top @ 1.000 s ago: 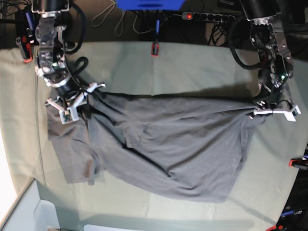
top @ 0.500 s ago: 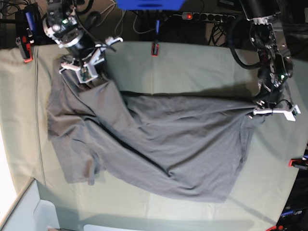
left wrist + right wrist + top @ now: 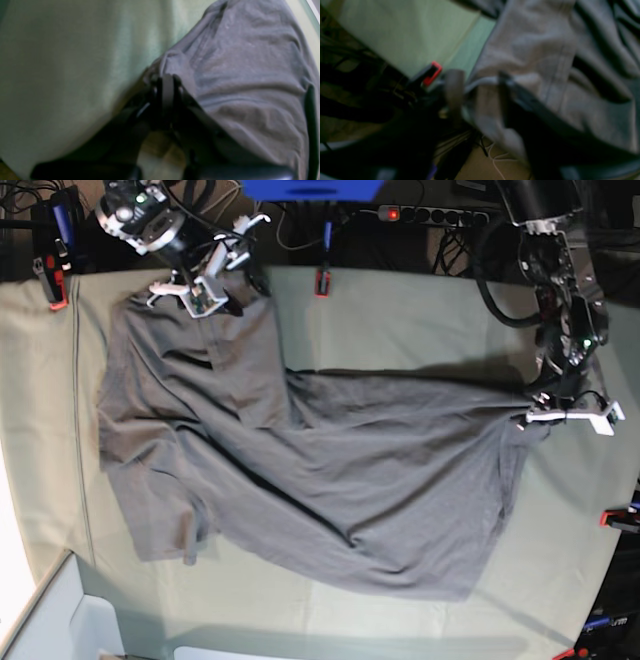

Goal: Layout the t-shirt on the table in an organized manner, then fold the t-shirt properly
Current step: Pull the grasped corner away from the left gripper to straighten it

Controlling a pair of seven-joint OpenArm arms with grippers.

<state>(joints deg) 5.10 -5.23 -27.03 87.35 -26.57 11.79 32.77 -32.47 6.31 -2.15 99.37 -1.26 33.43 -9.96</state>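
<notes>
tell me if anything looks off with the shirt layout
The t-shirt lies crooked and rumpled: a diagonal fold crosses its middle and one corner is dragged to the table's far edge by the right gripper. The left gripper pinches the opposite edge.

Left gripper (image 3: 566, 416) jaws pinched together low; right gripper (image 3: 212, 272) jaws parted

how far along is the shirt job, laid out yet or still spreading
Still spreading. Done so far: the t-shirt lies opened across the table, one corner drawn up to the far edge. In hand: the left tool is shut on the opposite corner, pinning it; the right tool sits at the far corner with its fingers apart. Left: the sleeve side is bunched and creased, the outline is skewed, and no fold has been made.
</notes>
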